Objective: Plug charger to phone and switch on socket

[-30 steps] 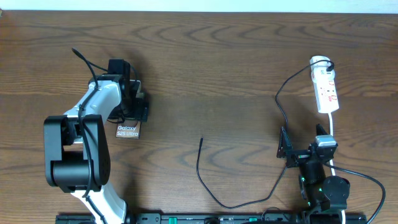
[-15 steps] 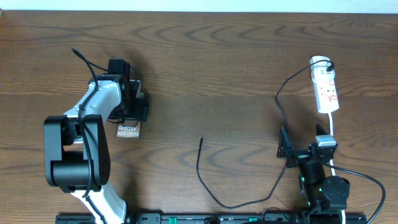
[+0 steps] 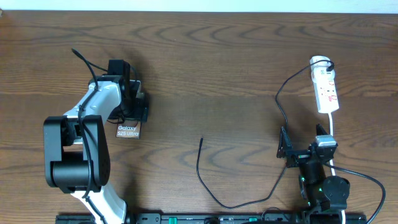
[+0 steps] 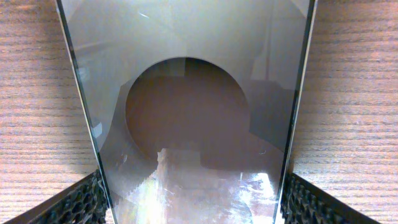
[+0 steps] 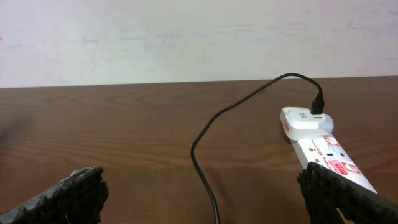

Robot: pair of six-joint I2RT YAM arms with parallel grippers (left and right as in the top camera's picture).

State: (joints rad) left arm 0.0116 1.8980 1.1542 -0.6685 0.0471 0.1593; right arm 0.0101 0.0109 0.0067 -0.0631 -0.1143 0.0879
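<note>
Overhead hangs above the table (image 3: 205, 62), looking straight down, wide enough to take in both arms, their bases at the bottom edge. Left wrist view is right on top of the phone (image 4: 186, 93), glass filling the middle of the frame, its own fingers (image 4: 68, 202) in the bottom corners. Right wrist view sits low, facing level across the wood to the wall (image 5: 186, 37), with the socket (image 5: 326, 152) and charger (image 5: 193, 150) ahead, the same pair overhead shows on the right.

Dark brown table (image 3: 217, 74) with pronounced wood grain, evenly and softly lit; a plain, pale, pinkish-white wall (image 5: 186, 37) rises directly behind the table's far edge.
</note>
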